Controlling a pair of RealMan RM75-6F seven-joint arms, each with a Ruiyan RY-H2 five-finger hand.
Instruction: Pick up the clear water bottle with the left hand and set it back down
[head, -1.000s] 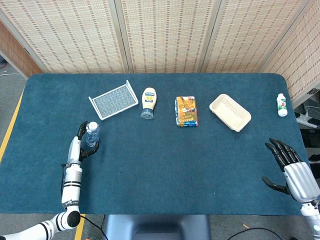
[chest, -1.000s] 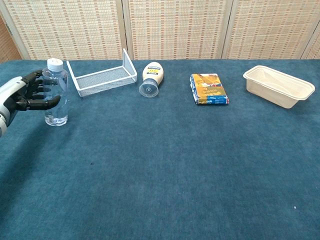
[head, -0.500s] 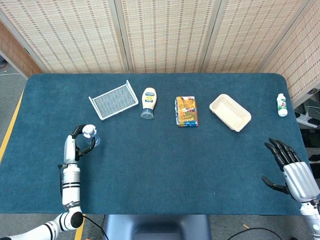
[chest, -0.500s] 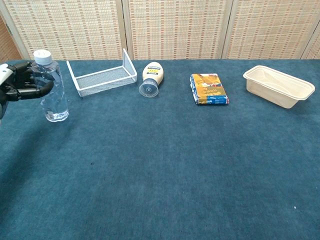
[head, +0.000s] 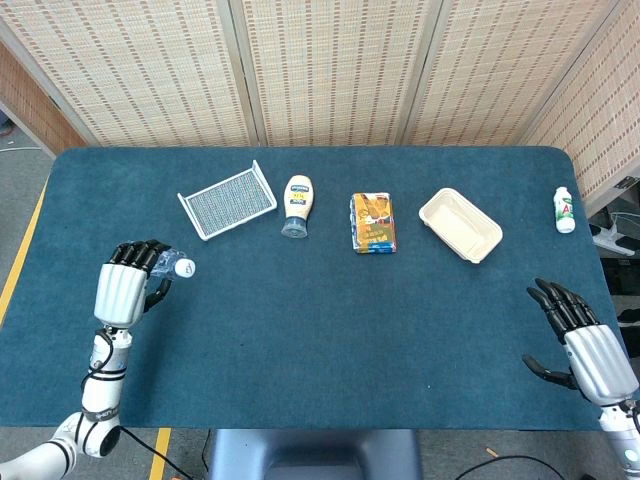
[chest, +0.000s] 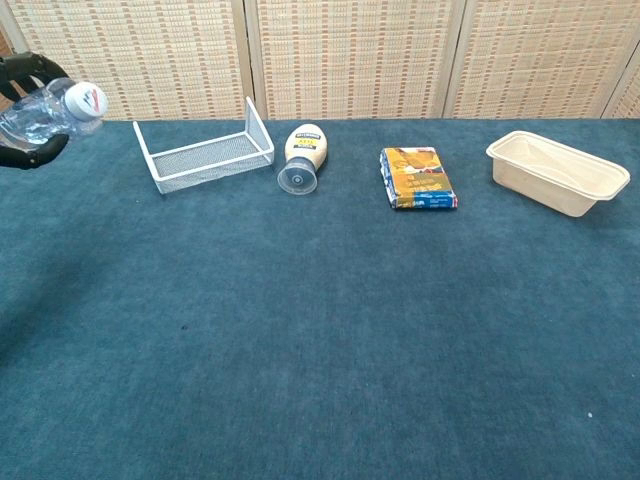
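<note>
Woven screens behind, and a dark blue surface (head: 330, 300) stretching wide in front. And the bottle is up! A second ago the clear water bottle (chest: 45, 112) stood upright at the left side with the fingers wrapped round it; now it is off the cloth and tipped right over, white cap pointing toward the middle, body nearly level. The left robot hand (head: 125, 290) is grasping it, knuckles to the head camera, so only the cap and a bit of neck peek out past the fingers there. In the chest view the bottle sits high at the left edge, dark fingers curling under it.

So the pick-up half looks done; the lowering is what remains. That tilt matters: the bottle will need turning back upright before its base meets the surface, or it may roll.

The right robot hand (head: 580, 335) is released, fingers spread, holding nothing, at the right edge. The wire tray (head: 227, 201), the sauce bottle (head: 297, 204), the snack packet (head: 372, 222) and the pale container (head: 460, 225) lie in a row, well apart from the action.
</note>
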